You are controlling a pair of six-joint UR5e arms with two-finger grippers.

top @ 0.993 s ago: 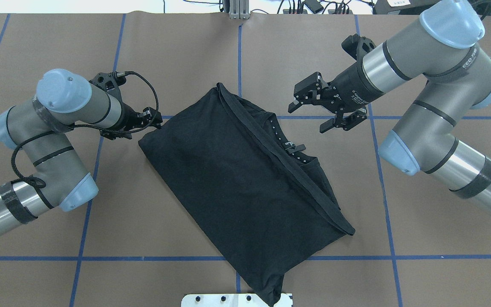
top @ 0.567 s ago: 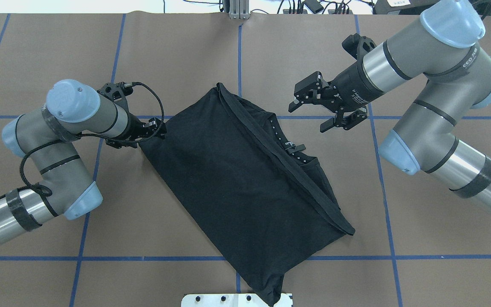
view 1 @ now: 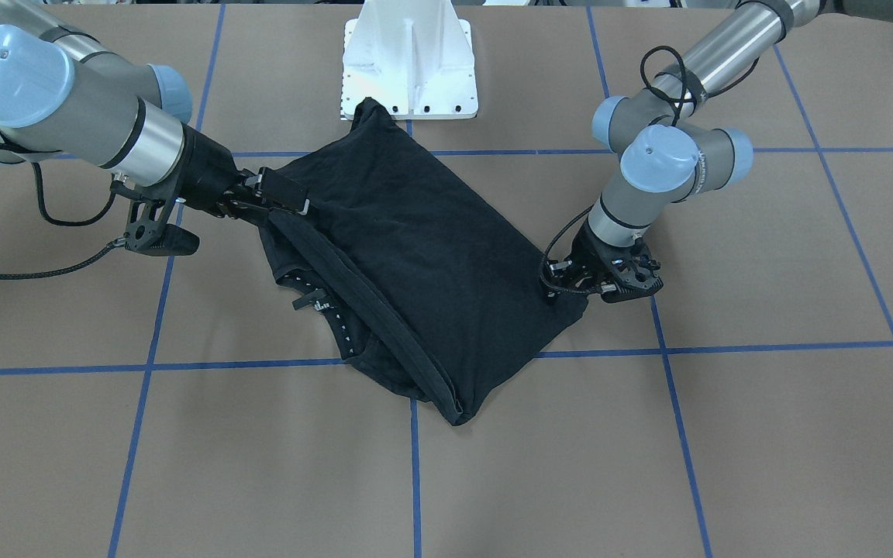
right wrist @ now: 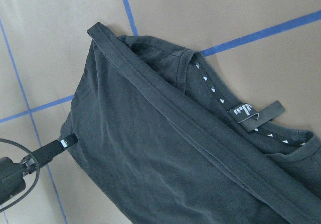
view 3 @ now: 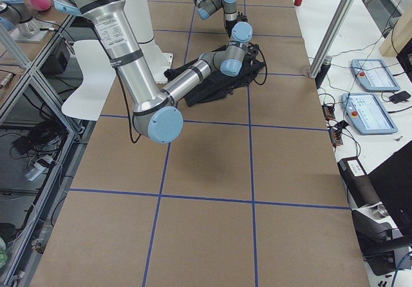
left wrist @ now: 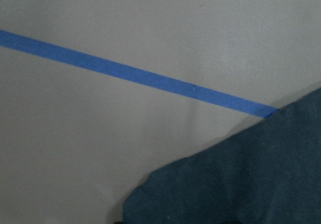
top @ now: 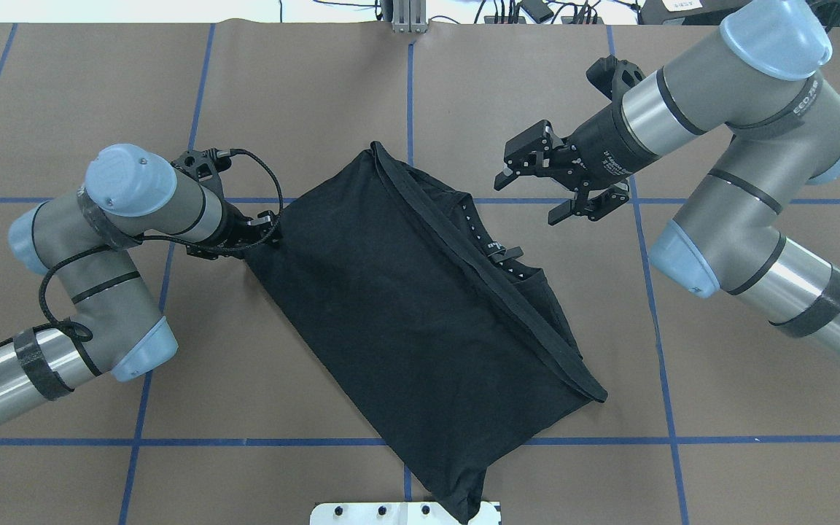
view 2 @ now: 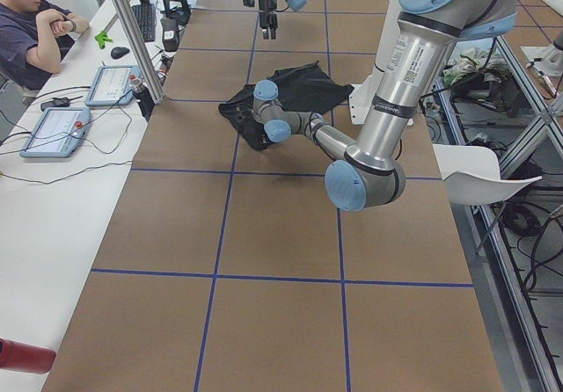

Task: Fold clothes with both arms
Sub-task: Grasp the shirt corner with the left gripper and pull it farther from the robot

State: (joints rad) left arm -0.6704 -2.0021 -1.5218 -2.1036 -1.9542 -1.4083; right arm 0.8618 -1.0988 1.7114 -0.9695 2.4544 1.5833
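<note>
The black shirt (top: 420, 313) lies half folded in the middle of the surface (top: 99, 379). The left hand (top: 268, 224) is at its ten o'clock corner; nobody can tell if it pinches. The right hand (top: 527, 197) hangs at two o'clock, fingers apart. Next, it likely must grab a corner too.

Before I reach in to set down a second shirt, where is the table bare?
Barest: the operators'-side table beyond the blue tape line, either side of the T-shirt's tip. Crowded: the shirt's corner at the left pincer, and beneath the open right pincer.

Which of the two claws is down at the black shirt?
The left gripper, low at the T-shirt's corner. The right gripper hangs open, apart from the cloth.
</note>
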